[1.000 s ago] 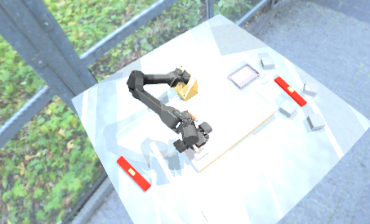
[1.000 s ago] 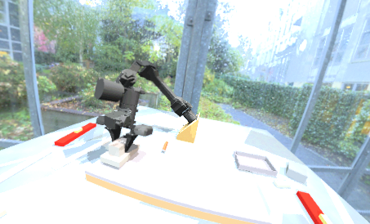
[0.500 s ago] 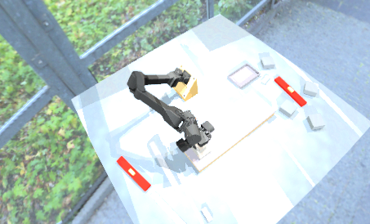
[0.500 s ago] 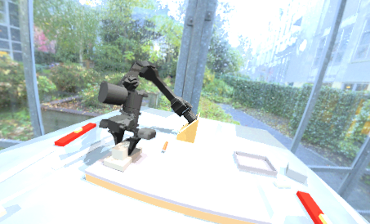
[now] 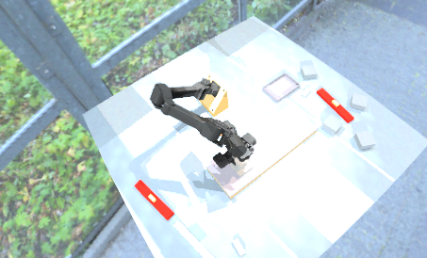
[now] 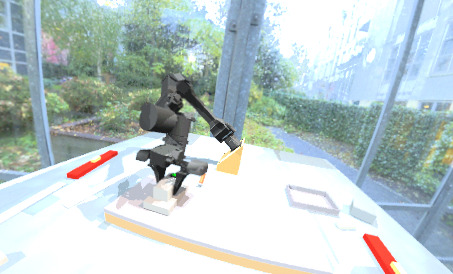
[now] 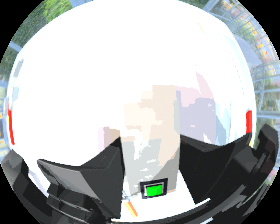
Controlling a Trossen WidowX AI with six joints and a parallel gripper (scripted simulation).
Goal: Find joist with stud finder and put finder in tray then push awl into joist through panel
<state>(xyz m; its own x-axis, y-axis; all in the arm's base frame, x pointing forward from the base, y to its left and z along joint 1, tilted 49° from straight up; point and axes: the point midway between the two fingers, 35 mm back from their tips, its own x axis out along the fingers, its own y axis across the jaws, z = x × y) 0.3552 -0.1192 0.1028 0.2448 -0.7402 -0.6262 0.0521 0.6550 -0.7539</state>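
My gripper is shut on the pale, blocky stud finder. The stud finder is upright at the panel's near-left end in the exterior view, seemingly resting on the panel. Its small display is lit green; a green spot also shows in the exterior view. The white floor panel has a tan edge. The awl seems to be the thin orange-handled thing behind the gripper. The shallow tray looks empty. The joist is hidden.
An orange wedge stands by the arm's base. Red levels lie on both sides, the other beyond the tray. Several grey blocks lie near it. Glare washes out the table.
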